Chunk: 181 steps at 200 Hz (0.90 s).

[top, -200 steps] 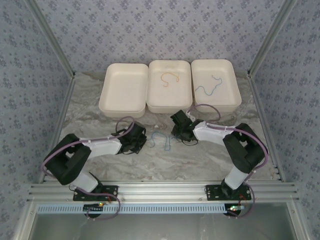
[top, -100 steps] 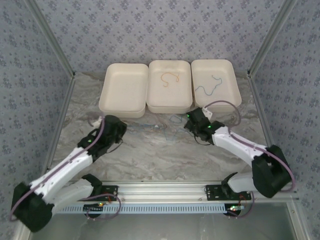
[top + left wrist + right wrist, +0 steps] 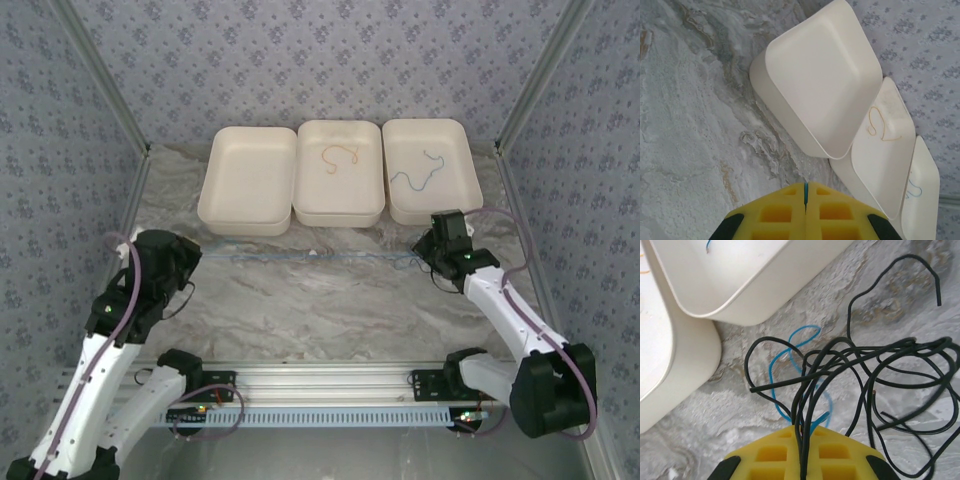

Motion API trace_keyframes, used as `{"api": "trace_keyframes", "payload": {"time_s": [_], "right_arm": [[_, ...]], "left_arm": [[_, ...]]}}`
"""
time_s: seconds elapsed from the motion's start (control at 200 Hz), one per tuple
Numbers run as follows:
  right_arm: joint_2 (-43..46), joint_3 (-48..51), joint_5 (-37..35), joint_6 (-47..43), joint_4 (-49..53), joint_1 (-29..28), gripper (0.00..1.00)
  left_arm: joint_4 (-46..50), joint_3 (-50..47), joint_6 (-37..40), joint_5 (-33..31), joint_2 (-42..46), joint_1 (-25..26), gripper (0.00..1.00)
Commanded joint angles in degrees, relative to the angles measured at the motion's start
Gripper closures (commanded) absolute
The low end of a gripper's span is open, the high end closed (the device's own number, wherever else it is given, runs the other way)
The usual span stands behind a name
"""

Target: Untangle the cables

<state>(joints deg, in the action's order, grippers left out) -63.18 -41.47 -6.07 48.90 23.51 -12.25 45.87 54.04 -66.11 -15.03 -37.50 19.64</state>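
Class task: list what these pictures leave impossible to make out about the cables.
- Top view: the straight strand is too thin to count its cables.
- Left wrist view: the left claw hides all but a sliver of its blue cable.
- Right wrist view: black cables overlap and run off the frame; number unclear.

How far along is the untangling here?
Done: orange cable in middle tray, blue cable in right tray. In hand: left gripper and right gripper, both shut, hold a taut blue cable between them. Left: black cables knotted, pinched with it in the right gripper.
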Motion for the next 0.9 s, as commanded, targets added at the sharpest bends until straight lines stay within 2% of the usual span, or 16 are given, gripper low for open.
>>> {"api": "trace_keyframes", "payload": {"time_s": [0.0,0.095,0.215,0.47,0.585,0.71,0.799,0.899], "right_arm": [[0.38,1.85,0.09,-4.05,0.92,3.45,1.0],[1.23,2.71,2.75,-3.69,-2.35,1.42,1.0],[2.08,3.15,2.56,-1.62,-4.94,-2.87,1.0],[2.02,2.99,-4.31,-0.97,-10.67,-12.72,1.0],[0.43,2.24,-5.77,-1.36,-11.49,-15.03,1.0],[-1.58,1.0,-6.58,-1.05,-11.06,-16.95,1.0],[-2.09,0.57,-7.45,-0.82,-10.72,-18.1,1.0],[-2.21,-0.21,-7.65,-0.38,-9.92,-18.8,1.0]], "left_arm": [[4.12,3.4,3.92,-3.74,-0.08,-2.02,1.0],[-0.53,0.24,3.68,3.0,-3.11,-1.97,1.0],[-9.41,-8.02,2.39,11.61,-7.26,-1.88,1.0],[-19.95,-21.46,0.02,16.45,-15.18,-0.84,1.0],[-20.09,-21.73,1.16,17.31,-17.52,-0.04,0.69],[-16.52,-18.47,3.81,15.74,-14.39,0.43,0.32],[-12.53,-13.12,7.96,11.83,-11.51,3.03,0.23],[-16.08,-7.98,14.83,10.97,-11.04,10.06,0.25]]}}
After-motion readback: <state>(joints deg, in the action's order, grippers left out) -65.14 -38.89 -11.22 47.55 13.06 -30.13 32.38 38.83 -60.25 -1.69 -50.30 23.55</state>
